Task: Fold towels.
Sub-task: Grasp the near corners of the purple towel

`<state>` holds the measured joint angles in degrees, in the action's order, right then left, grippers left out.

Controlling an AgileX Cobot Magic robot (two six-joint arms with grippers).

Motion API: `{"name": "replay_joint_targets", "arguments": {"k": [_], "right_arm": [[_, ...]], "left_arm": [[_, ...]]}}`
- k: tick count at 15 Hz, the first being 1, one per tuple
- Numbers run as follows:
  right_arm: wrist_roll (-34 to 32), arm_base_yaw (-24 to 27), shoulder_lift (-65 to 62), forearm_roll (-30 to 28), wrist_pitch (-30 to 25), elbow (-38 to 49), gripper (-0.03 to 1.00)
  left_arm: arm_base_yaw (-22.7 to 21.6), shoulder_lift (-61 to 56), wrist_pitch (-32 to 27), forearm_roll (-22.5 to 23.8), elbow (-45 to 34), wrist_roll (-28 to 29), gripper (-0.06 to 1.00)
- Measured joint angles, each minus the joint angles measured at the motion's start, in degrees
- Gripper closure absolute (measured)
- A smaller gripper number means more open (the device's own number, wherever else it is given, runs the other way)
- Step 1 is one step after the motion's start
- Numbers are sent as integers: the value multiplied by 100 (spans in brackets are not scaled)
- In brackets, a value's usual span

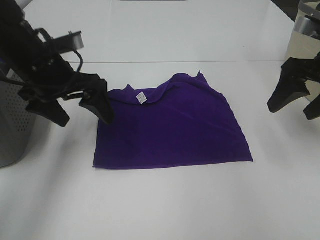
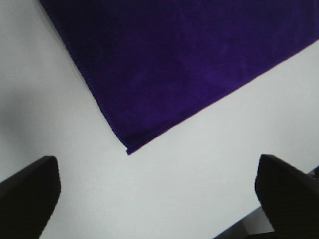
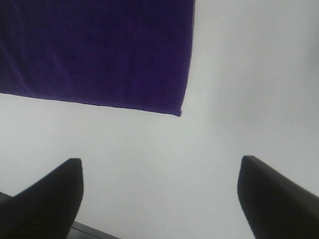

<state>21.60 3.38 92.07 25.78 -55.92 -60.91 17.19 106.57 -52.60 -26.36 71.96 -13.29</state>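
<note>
A deep purple towel (image 1: 170,127) lies on the white table (image 1: 160,200), folded over, with its small white care tag (image 1: 141,97) near the back left edge. The back edge is rumpled. My left gripper (image 1: 80,112) is open and empty, held above the table at the towel's left side. The left wrist view shows a towel corner (image 2: 128,149) between its open fingers (image 2: 30,194). My right gripper (image 1: 298,106) is open and empty at the far right, apart from the towel. The right wrist view shows the towel's corner (image 3: 178,113) ahead of its fingers (image 3: 274,194).
A grey perforated plastic basket (image 1: 15,125) stands at the left table edge, behind my left arm. A light-coloured container (image 1: 305,35) stands at the back right.
</note>
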Motion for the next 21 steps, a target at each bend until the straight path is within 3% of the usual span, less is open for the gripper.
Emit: {"name": "replay_joint_targets", "arguments": {"k": [3,8,12,14,19,21], "right_arm": [[17,6,166,-34,155,-57,19],[206,52,1438,-63,109,-470,19],[1117,705,2194,934,-178,-584,19],[1564,785,2441,1329,-246,-584,19],[1736,785,2882,1547,-195,-584,19],[1805,785,2899,1690,-40,-584,19]], "left_arm": [[0,819,189,63,120,-92,-5],[0,1209,338,120,120,-327,-5],[0,1404,390,86,149,-378,-5],[0,1432,390,74,149,-378,-5],[0,1329,888,-206,-258,-424,-5],[0,1272,1335,-653,-481,-430,-5]]}}
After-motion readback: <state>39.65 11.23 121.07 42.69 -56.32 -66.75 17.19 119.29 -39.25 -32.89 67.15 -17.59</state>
